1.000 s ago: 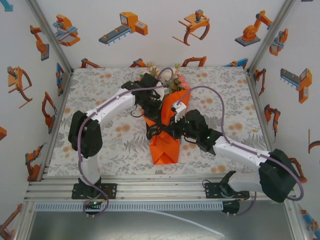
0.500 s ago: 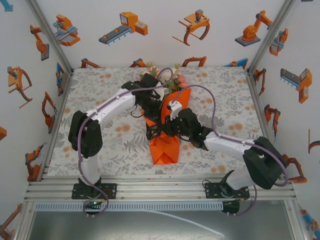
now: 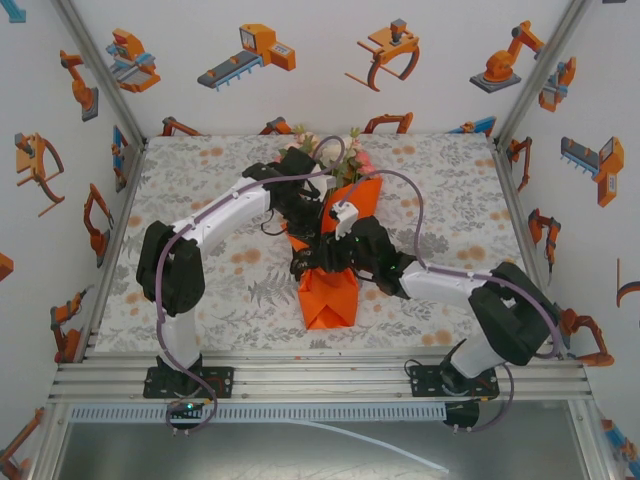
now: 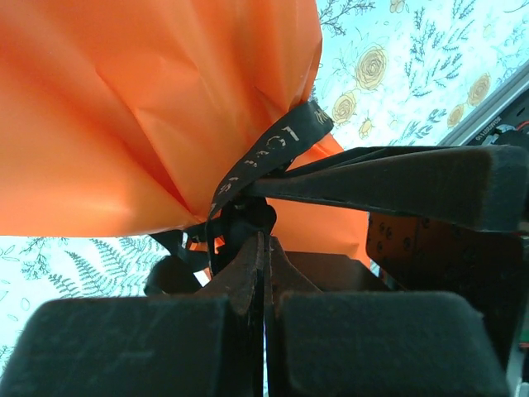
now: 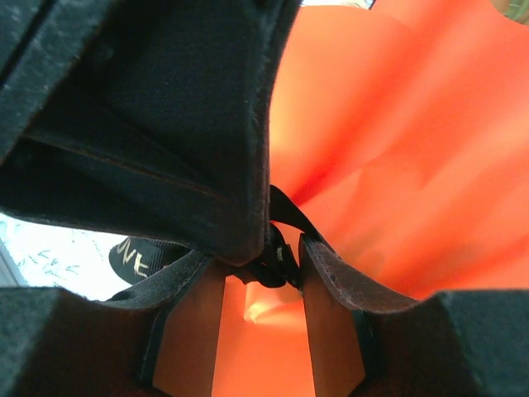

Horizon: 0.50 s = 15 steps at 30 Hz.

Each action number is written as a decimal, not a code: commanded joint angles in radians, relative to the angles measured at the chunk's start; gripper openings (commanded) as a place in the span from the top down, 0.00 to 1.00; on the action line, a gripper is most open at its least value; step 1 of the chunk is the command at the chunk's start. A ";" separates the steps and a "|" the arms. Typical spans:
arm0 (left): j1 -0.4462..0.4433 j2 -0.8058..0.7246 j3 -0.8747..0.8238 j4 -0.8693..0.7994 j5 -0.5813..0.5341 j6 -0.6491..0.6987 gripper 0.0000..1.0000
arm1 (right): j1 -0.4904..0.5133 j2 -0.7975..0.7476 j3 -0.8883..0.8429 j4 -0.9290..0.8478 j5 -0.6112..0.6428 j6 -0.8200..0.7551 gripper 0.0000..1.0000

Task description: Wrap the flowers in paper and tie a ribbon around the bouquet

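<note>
The bouquet lies mid-table, its orange paper [image 3: 330, 298] wrapped as a cone with the pink and white flowers [image 3: 345, 160] at the far end. The black ribbon [image 4: 273, 149], printed with pale letters, cinches the paper [image 4: 124, 107] at a knot. My left gripper [image 4: 264, 241] is shut, its tips pinched at that knot; from above it [image 3: 310, 235] hangs over the cone's waist. My right gripper [image 5: 263, 269] stands open, the ribbon knot [image 5: 277, 266] between its fingertips [image 5: 339, 273] and orange paper [image 5: 397, 141] behind. In the top view the right gripper [image 3: 328, 258] meets the left one at the waist.
The floral-print tablecloth [image 3: 220, 290] spreads to both sides of the bouquet. Walls with orange robot cartoons [image 3: 250, 55] enclose the table. The left gripper's finger [image 5: 165, 124] looms dark and close in the right wrist view. An aluminium rail [image 3: 320, 380] runs along the near edge.
My right gripper has opened from shut, and the right arm has pushed left toward the bouquet's waist. The left arm and the bouquet have stayed put.
</note>
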<state>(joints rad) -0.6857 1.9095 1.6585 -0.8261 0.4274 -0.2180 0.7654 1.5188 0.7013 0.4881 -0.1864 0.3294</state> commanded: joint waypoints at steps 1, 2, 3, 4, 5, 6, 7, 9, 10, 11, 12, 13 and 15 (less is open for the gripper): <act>0.006 -0.031 -0.016 0.016 0.059 -0.054 1.00 | -0.004 0.027 0.013 0.131 -0.011 0.028 0.59; 0.009 -0.036 -0.031 0.038 0.076 -0.075 1.00 | -0.005 0.030 0.008 0.155 -0.004 0.031 0.59; 0.012 -0.044 -0.045 0.063 0.090 -0.098 1.00 | -0.006 0.033 0.005 0.174 -0.003 0.035 0.59; 0.018 -0.052 -0.066 0.094 0.110 -0.127 1.00 | -0.006 0.036 0.006 0.185 0.000 0.037 0.59; 0.021 -0.063 -0.087 0.124 0.125 -0.149 1.00 | -0.006 0.042 0.010 0.183 0.006 0.040 0.59; 0.025 -0.074 -0.103 0.148 0.134 -0.169 1.00 | -0.007 0.045 0.008 0.182 0.022 0.041 0.61; 0.028 -0.082 -0.119 0.165 0.139 -0.184 1.00 | -0.008 0.046 0.005 0.181 0.047 0.050 0.63; 0.032 -0.094 -0.132 0.162 0.134 -0.187 1.00 | -0.009 0.042 -0.003 0.169 0.081 0.050 0.71; 0.035 -0.096 -0.134 0.149 0.123 -0.185 1.00 | -0.009 0.034 -0.004 0.142 0.102 0.050 0.74; 0.039 -0.099 -0.135 0.134 0.110 -0.178 1.00 | -0.009 0.023 -0.003 0.113 0.113 0.041 0.76; 0.041 -0.103 -0.137 0.124 0.103 -0.173 1.00 | -0.009 0.015 -0.005 0.090 0.122 0.031 0.77; 0.046 -0.108 -0.138 0.119 0.096 -0.172 0.99 | -0.009 0.005 -0.004 0.063 0.132 0.023 0.77; 0.056 -0.119 -0.140 0.124 0.091 -0.172 0.99 | -0.009 -0.004 0.006 -0.005 0.161 0.007 0.81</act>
<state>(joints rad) -0.6353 1.8519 1.5341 -0.6498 0.4896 -0.3710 0.7670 1.5478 0.6994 0.5400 -0.1398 0.3573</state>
